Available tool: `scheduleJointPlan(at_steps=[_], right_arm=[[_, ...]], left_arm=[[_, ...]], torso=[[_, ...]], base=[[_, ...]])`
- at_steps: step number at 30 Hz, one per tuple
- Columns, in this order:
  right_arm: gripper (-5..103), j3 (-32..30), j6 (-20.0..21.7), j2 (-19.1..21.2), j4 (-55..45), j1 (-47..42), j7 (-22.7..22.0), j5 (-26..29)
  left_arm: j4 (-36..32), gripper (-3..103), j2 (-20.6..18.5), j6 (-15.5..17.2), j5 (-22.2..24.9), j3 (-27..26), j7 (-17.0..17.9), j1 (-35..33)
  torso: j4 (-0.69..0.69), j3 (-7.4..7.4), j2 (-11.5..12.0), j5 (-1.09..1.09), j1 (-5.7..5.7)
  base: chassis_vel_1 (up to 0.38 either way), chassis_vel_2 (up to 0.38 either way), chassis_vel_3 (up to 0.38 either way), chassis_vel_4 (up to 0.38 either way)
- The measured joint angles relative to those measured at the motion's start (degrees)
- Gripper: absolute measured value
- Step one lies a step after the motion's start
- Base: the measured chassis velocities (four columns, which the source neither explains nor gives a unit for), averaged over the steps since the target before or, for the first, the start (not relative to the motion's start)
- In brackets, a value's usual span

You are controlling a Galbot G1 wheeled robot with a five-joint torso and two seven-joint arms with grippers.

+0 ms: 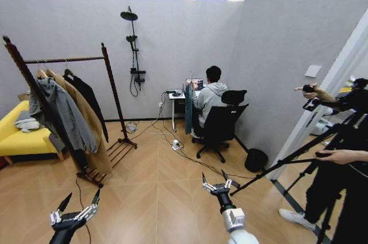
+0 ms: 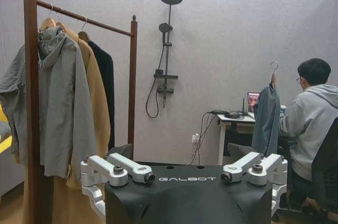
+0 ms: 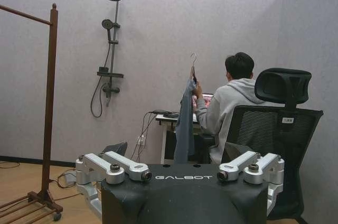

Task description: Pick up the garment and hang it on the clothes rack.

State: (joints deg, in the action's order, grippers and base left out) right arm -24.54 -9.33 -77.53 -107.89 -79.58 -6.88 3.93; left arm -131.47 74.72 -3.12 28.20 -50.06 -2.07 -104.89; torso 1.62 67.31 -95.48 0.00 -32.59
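**hangerfan:** So where's the garment (image 1: pixel 89 98) at right now?

**wheelie_g1:** The black one's on the clothes rack (image 1: pixel 69 59). It hangs by its hook from the top bar, nearest the far post. It's touching the tan coat (image 1: pixel 86 124), and the grey jacket (image 1: pixel 62 114) is on the other side of that. The left wrist view shows the same lineup.

**hangerfan:** And the arms?

**wheelie_g1:** Both are low in front of the robot, over bare wood floor (image 1: pixel 155 180) and well apart from the rack. The left tool (image 1: pixel 82 198) has its fingers spread wide with nothing between them. Same deal with the right tool (image 1: pixel 214 178), splayed and empty.

**hangerfan:** Anything else around?

**wheelie_g1:** There's a teal-blue garment (image 1: pixel 188 109) on a hanger, hanging by the desk (image 1: pixel 175 95) at the back wall.
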Motion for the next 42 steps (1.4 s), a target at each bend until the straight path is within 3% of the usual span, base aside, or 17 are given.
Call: scheduleJointPlan(at_steps=[7, 11, 12, 16, 23, 29, 34, 42], right_arm=[[100, -0.13, 1.06, 0.10, -0.78, -0.49, 0.02, -0.01], [100, -1.24, 9.46, 0.44, -10.70, -2.08, -0.16, 5.33], [100, -1.24, 9.46, 0.44, -10.70, -2.08, -0.16, 5.33], [100, -4.73, 17.40, 1.28, -19.08, -3.58, 0.95, 7.27], [100, -11.18, 22.58, 3.45, -23.67, -1.65, 1.83, 10.67], [100, -11.73, 23.41, 3.26, -24.43, -1.54, 3.62, 10.48], [100, -11.55, 20.97, 2.44, -24.10, -1.91, 6.75, 9.47], [100, -12.13, 20.27, 1.69, -25.07, -1.90, 6.95, 9.45]], left_arm=[[0.00, 100, 0.00, 0.00, 0.00, 0.00, 0.00, 0.00], [0.00, 100, 0.00, 0.00, 0.00, 0.00, -0.01, 0.00], [0.00, 100, 0.00, 0.00, 0.00, 0.00, -0.01, 0.00], [0.00, 100, 0.00, 0.00, 0.00, 0.00, 0.01, 0.00], [0.00, 100, 0.00, 0.00, 0.00, 0.00, 0.00, 0.00], [0.00, 100, 0.00, 0.00, 0.00, 0.00, 0.00, 0.00], [0.00, 100, 0.00, 0.00, 0.00, 0.00, 0.00, 0.00], [0.00, 100, 0.00, 0.00, 0.00, 0.00, 0.00, 0.00]], torso=[[0.00, 0.00, 0.00, 0.01, 0.00], [0.00, 0.00, 0.00, 0.00, 0.00], [0.00, 0.00, 0.00, 0.00, 0.00], [0.00, 0.00, 0.00, -0.01, 0.00], [0.00, 0.00, 0.00, 0.00, 0.00], [0.00, 0.00, 0.00, 0.00, 0.00], [0.00, 0.00, 0.00, 0.00, 0.00], [0.00, 0.00, 0.00, 0.00, 0.00]], base=[[0.000, 0.000, 0.000, 0.000], [0.000, 0.000, 0.000, 0.000], [0.000, 0.000, 0.000, 0.000], [0.000, 0.000, 0.000, 0.000], [0.000, 0.000, 0.000, 0.000], [0.000, 0.000, 0.000, 0.000], [0.000, 0.000, 0.000, 0.000], [0.000, 0.000, 0.000, 0.000]])
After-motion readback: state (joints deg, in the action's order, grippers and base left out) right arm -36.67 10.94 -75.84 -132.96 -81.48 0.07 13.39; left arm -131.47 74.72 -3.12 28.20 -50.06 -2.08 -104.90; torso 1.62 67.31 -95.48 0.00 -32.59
